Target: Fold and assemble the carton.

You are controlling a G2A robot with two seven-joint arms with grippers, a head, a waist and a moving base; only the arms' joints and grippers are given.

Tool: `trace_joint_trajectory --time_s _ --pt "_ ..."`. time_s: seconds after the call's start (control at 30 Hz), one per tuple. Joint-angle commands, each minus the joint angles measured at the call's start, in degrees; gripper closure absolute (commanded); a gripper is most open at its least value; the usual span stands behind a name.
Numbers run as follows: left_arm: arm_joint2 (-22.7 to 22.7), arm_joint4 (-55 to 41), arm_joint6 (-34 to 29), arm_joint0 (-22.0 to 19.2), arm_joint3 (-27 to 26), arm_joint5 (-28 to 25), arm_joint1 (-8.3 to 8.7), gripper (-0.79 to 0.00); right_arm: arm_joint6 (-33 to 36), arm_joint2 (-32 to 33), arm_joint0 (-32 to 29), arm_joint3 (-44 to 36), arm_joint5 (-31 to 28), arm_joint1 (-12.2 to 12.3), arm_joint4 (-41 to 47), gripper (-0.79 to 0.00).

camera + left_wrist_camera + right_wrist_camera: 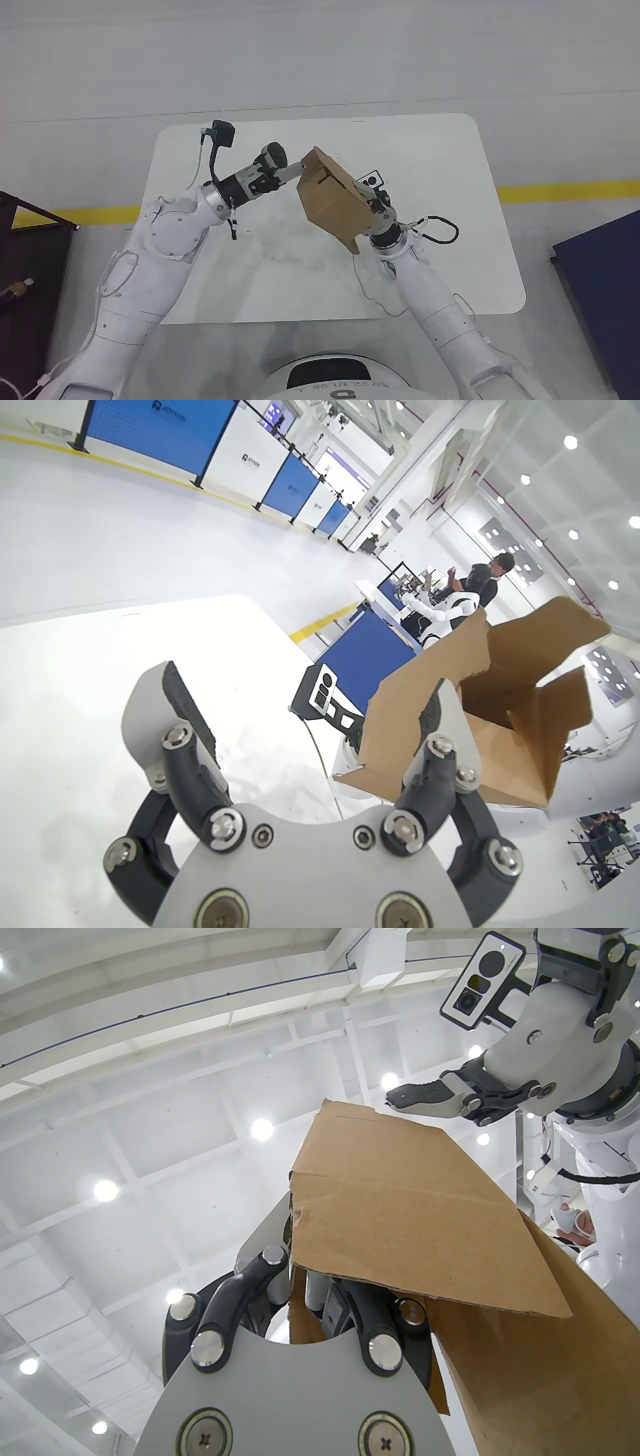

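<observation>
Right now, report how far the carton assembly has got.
Done: the carton is opened into a box shape and held above the table. In hand: the right gripper is clamped on one wall, and the open left gripper has one finger against a panel edge. Left: the flaps stand open, none folded shut.

Left gripper (310, 710): jaws spread wide, one finger (445, 712) resting against the carton (335, 198). Right gripper (307, 1288): wrist angled upward, jaws clamped on a carton wall.
</observation>
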Motion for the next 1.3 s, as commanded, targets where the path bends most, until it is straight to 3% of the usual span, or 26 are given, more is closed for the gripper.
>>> trace_joint_trajectory --time_s 0.0,0.27,0.47,0.87,1.27 --pt "0.40 -0.05 -0.38 -0.65 0.09 0.13 -0.11 -0.785 0.00 0.00 0.00 0.00 0.00 0.00 0.00 0.000" --pt "1.22 -0.07 -2.04 -1.87 -0.10 0.11 -0.31 -0.785 0.00 0.00 0.00 0.00 0.00 0.00 0.00 0.000" --pt "1.26 -5.17 -6.29 -1.74 -1.46 -1.04 -0.19 -0.785 0.00 0.00 0.00 0.00 0.00 0.00 0.00 0.000" --pt "0.86 -10.14 -10.88 -1.70 -2.24 2.05 0.03 -0.785 -3.09 0.23 -2.39 -4.11 0.66 0.35 -3.23 0.000" --pt "2.83 -7.13 -15.92 -3.50 -3.17 2.61 0.07 -0.785 -2.58 0.54 -3.79 -4.97 0.68 0.52 -3.81 0.000"
